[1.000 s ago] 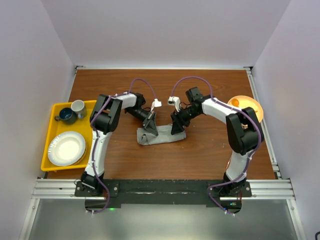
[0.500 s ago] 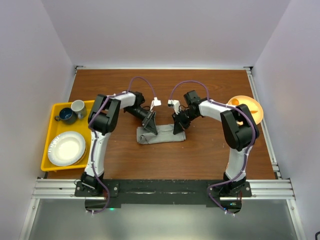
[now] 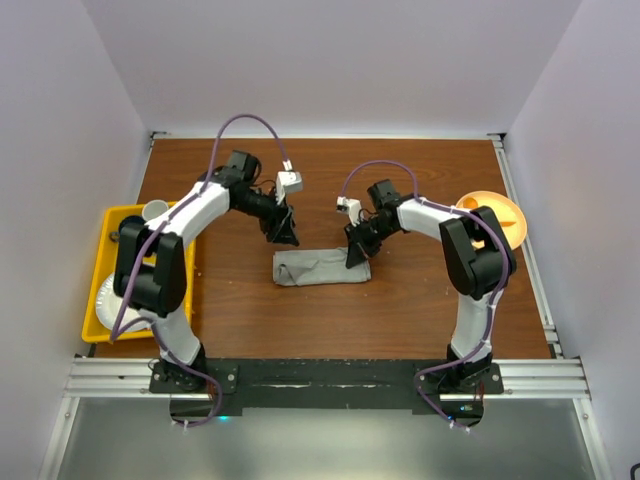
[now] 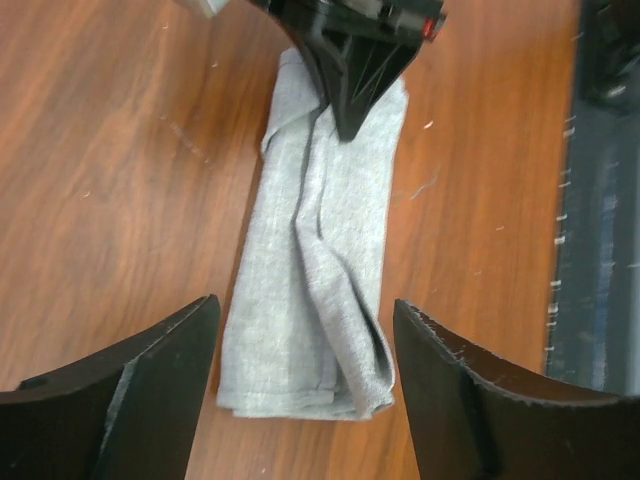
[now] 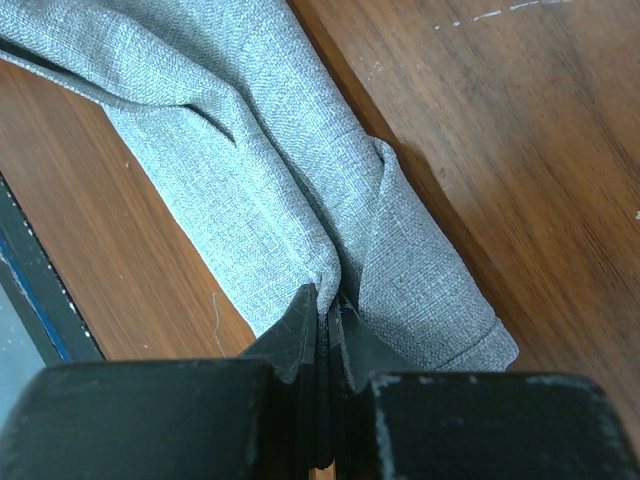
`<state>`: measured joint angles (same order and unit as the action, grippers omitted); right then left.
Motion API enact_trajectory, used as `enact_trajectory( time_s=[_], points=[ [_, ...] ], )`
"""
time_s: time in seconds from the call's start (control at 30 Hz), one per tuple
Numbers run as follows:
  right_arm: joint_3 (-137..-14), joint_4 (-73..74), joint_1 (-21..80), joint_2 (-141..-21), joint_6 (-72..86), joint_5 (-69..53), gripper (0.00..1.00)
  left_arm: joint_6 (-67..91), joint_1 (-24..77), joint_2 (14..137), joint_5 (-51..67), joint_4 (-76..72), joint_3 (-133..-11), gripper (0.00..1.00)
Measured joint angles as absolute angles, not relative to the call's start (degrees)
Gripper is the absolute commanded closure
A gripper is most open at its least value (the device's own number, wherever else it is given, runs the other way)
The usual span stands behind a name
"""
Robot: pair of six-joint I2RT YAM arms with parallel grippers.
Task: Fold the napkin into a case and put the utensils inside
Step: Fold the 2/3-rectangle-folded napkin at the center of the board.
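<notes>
The napkin point(image 3: 322, 268) lies on the brown table as a narrow, layered grey strip, its long side running left to right. My left gripper point(image 3: 283, 232) hangs open just behind the strip's left end. In the left wrist view its jaws point(image 4: 303, 305) stand wide apart above the napkin point(image 4: 320, 260) without touching it. My right gripper point(image 3: 356, 255) is shut on a pinched ridge of cloth at the strip's right end. The right wrist view shows the napkin point(image 5: 250, 150) bunching up between the closed jaws point(image 5: 328, 300). The utensils are on the orange plate, partly hidden by the right arm.
A yellow tray point(image 3: 95, 320) at the left edge holds a white plate point(image 3: 108, 298) and a grey cup point(image 3: 156, 209). An orange plate point(image 3: 500, 212) sits at the right, partly behind the right arm. The black base rail runs along the near edge.
My left gripper opened, let go of the napkin's left end and pulled back from it, its arm swinging left. My right gripper shut on the right end and stays there.
</notes>
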<state>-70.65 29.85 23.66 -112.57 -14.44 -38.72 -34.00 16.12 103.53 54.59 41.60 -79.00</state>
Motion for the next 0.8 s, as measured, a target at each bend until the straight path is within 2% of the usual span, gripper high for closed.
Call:
enact_trajectory(
  time_s=[0.37,0.47,0.57,0.6,0.67,0.7,0.8],
  points=[
    [-71.3,30.1,23.6,-113.1,-13.3,-39.0,1.00,-38.9,26.0,98.8,38.6,31.1,-63.2,0.33],
    [-71.2,30.1,23.6,-113.1,-13.3,-39.0,1.00,-39.8,28.3,98.8,36.4,29.9,-61.8,0.43],
    [-71.1,30.1,23.6,-113.1,-13.3,-39.0,1.00,-40.2,28.6,99.2,35.1,28.9,-61.6,0.63],
    [-71.1,30.0,23.6,-113.1,-13.3,-39.1,1.00,-40.2,28.5,99.5,34.8,28.7,-61.6,0.74],
    [-70.8,29.8,23.6,-113.0,-13.3,-39.1,1.00,-40.3,28.5,99.7,34.5,28.6,-61.5,0.84],
    [-70.7,29.7,23.6,-112.8,-13.3,-39.1,1.00,-40.6,28.5,99.7,34.6,28.6,-61.3,0.92],
    [-69.8,29.1,23.6,-112.2,-13.5,-39.2,1.00,-41.4,28.5,99.7,36.0,29.1,-60.7,1.00]
  ],
)
